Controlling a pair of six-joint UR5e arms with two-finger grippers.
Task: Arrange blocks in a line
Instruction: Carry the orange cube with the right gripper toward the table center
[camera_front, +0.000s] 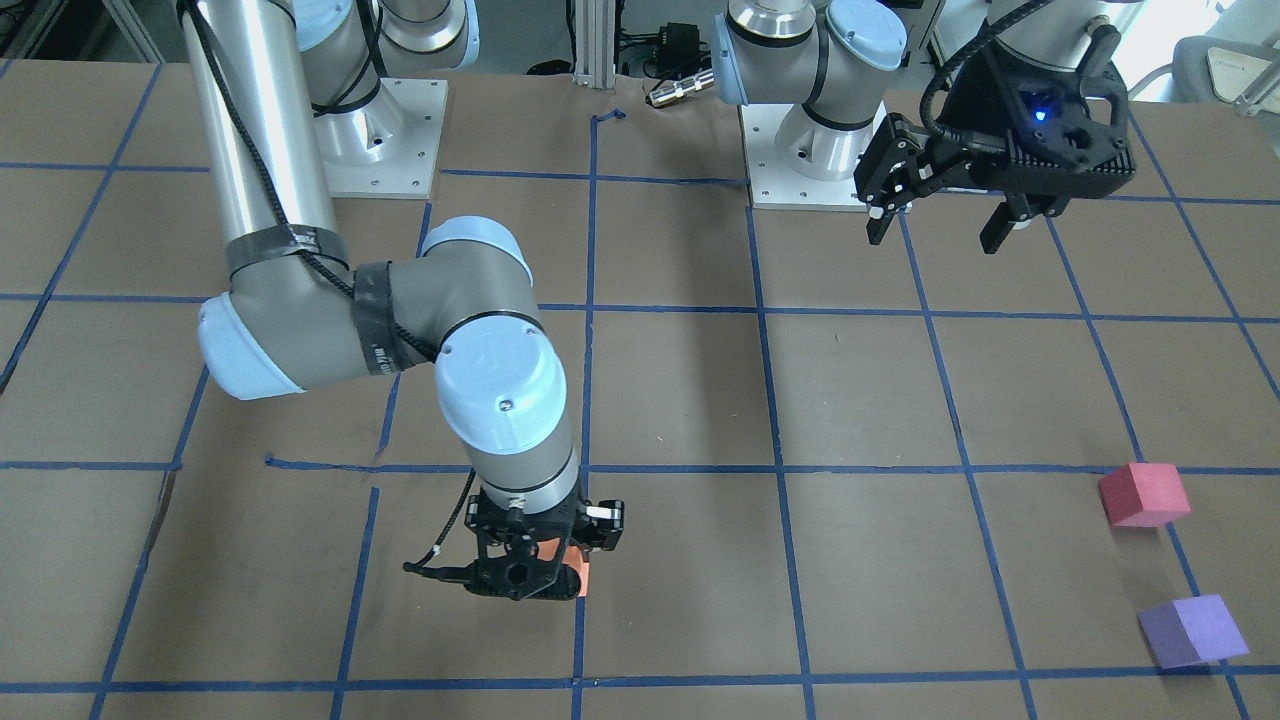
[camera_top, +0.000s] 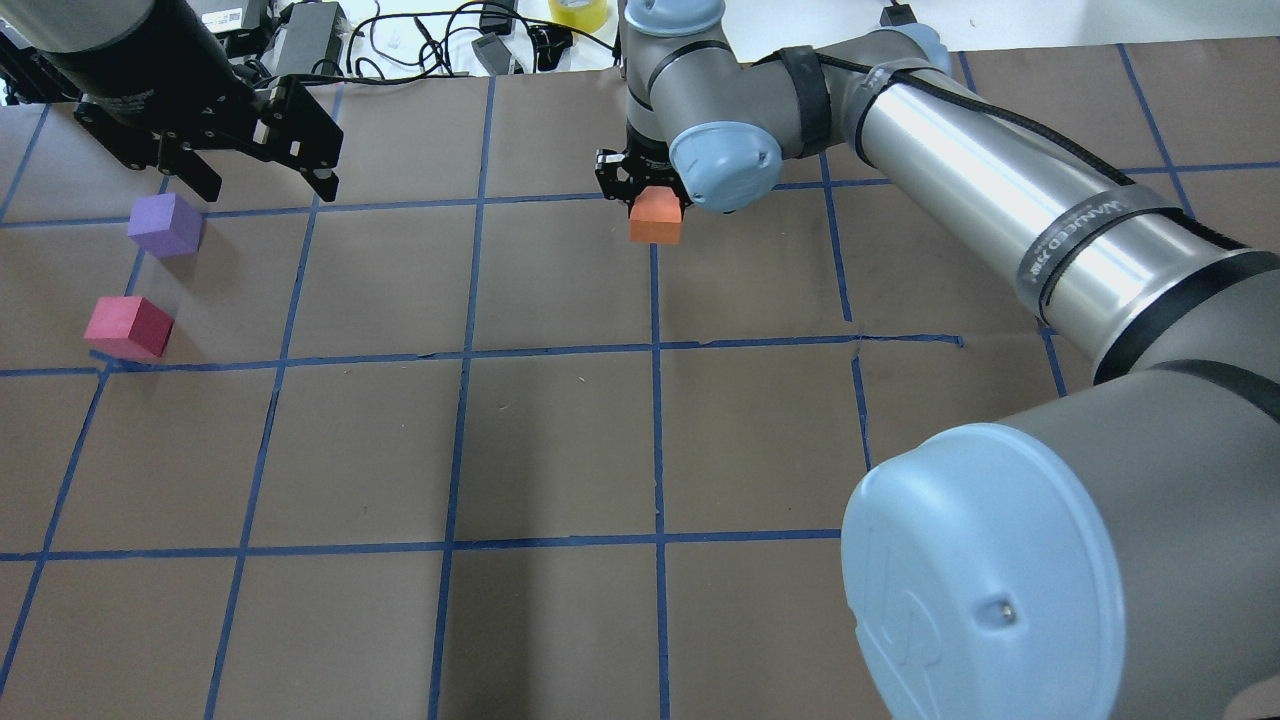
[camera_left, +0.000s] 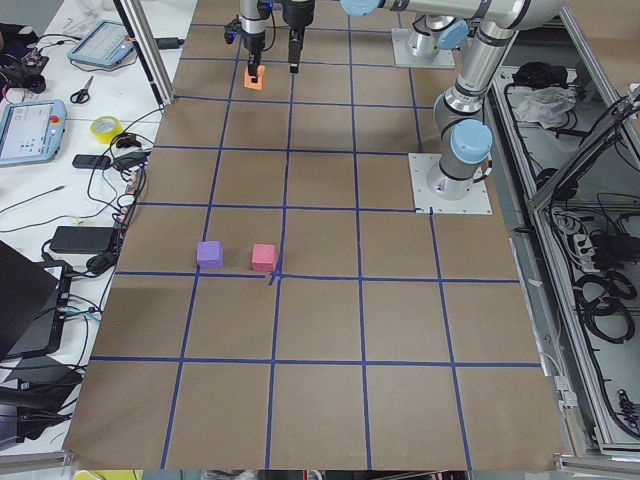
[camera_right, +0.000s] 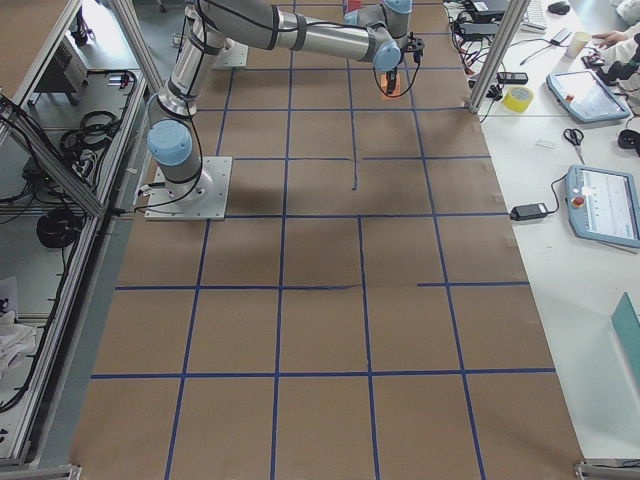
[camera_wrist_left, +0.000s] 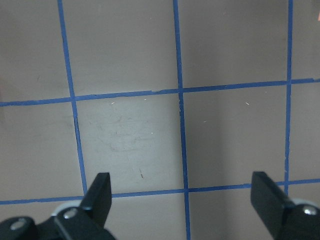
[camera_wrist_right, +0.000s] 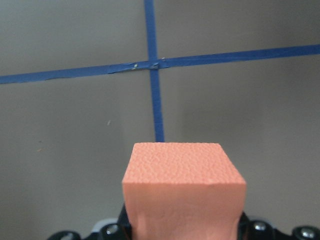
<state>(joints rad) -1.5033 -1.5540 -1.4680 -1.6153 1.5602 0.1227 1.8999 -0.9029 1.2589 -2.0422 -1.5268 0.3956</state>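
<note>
My right gripper (camera_top: 648, 192) is shut on the orange block (camera_top: 655, 216) at the far middle of the table, over a blue tape line. The block fills the lower middle of the right wrist view (camera_wrist_right: 182, 190) and shows only as a sliver in the front view (camera_front: 578, 572). The purple block (camera_top: 165, 225) and the red-pink block (camera_top: 128, 327) sit apart on the far left of the table. My left gripper (camera_top: 265, 188) is open and empty, raised on the near side and to the right of the purple block. The left wrist view shows only its fingertips (camera_wrist_left: 100, 187) over bare table.
The table is brown paper with a blue tape grid (camera_top: 655, 345). Cables, power bricks and a yellow tape roll (camera_top: 578, 12) lie past the far edge. The right arm's long links (camera_top: 1000, 170) span the right half. The two arm bases (camera_front: 800, 150) stand at the robot's side.
</note>
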